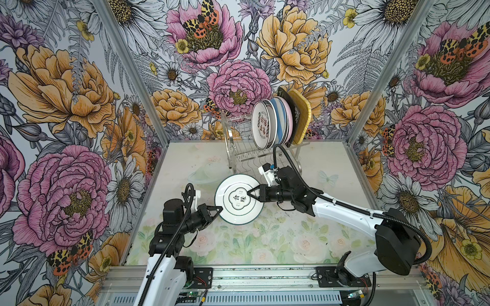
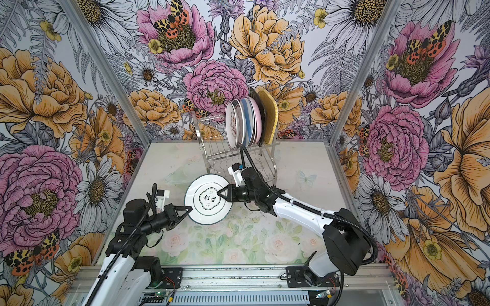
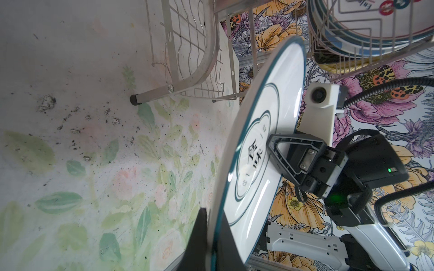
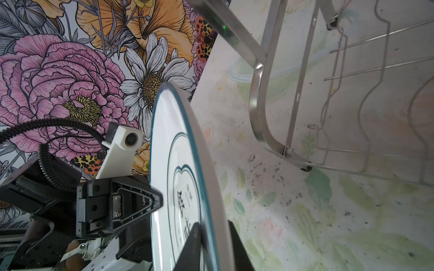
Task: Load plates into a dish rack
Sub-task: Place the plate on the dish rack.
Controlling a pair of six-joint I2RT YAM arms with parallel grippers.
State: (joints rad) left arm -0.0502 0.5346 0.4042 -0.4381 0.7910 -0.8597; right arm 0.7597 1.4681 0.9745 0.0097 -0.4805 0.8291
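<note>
Left gripper (image 1: pixel 219 208) and right gripper (image 1: pixel 249 193) clamp shut on opposite rims of the white plate (image 1: pixel 236 212). Likely a handover toward the far rack (image 1: pixel 233 148).

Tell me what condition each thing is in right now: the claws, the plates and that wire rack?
white plate, held above the table, tilted, gripped at opposite rims.
left claw, shut on the white plate's rim.
right claw, shut on the white plate's rim.
dish rack, upright, upper shelf loaded.
racked plates, standing on edge in a row.
</note>
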